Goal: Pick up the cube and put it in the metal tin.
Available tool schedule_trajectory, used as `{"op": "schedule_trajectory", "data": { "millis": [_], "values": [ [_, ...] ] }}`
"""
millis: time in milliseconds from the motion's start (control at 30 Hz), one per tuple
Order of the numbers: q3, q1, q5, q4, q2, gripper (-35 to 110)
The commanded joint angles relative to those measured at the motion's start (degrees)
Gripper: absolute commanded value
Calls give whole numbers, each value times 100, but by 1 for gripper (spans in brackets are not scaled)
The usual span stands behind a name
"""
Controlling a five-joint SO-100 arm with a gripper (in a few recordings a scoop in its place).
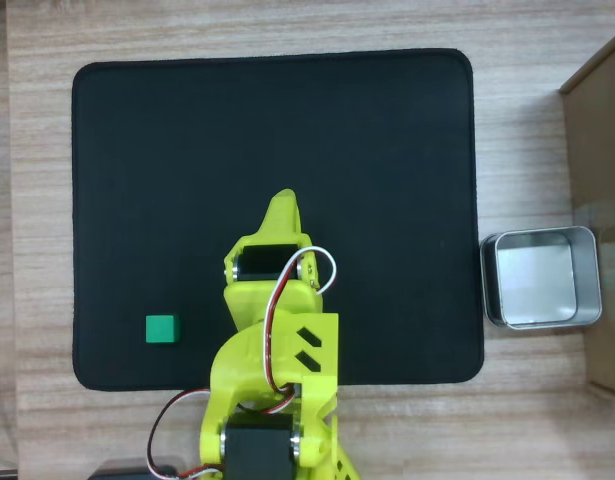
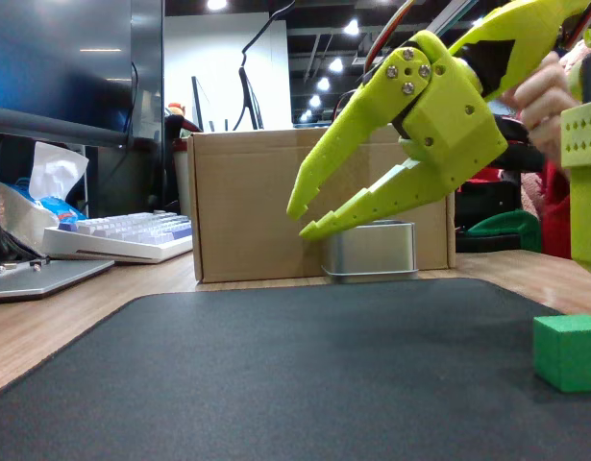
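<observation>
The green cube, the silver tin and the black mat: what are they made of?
The green cube looks like foam or matte plastic: dull, slightly grainy faces, no shine; I can't tell which. The silver tin looks like metal: its brushed walls and pale bottom reflect light. The black mat looks like soft cloth over rubber, going by its fine woven texture and stitched edge.

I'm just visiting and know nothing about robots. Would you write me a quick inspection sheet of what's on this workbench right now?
Surface: black rectangular mat on a pale wooden table.
Job's things: small green cube on the mat's lower left in the overhead view; shiny square metal tin off the mat's right edge, empty.
Clutter: nothing seen on the mat.
Gripper: yellow-green two-finger gripper closed, raised above the mat, holding nothing.
Cables: red, white and black wires along the arm.
Surroundings: brown cardboard box, white keyboard, a person's hand.
</observation>
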Motion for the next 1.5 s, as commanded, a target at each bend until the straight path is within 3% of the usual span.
{"op": "schedule_trajectory", "data": {
  "millis": [0,67,400,633,700,900,967,1000,1467],
  "values": [
    [-62,167,-149,949,756,2],
    [-413,193,-35,949,756,9],
    [-1687,-185,-185,1617,738,16],
    [-2716,-334,-1688,1652,-589,18],
    [-3006,-712,-2725,1986,-1310,18],
    [-3656,-1055,-3709,2558,-2672,27],
    [-3718,-1248,-3946,2698,-3023,27],
    [-3674,-1459,-4113,2760,-3234,36],
    [-2742,-3041,-4676,2109,-4359,35]
  ]
}}
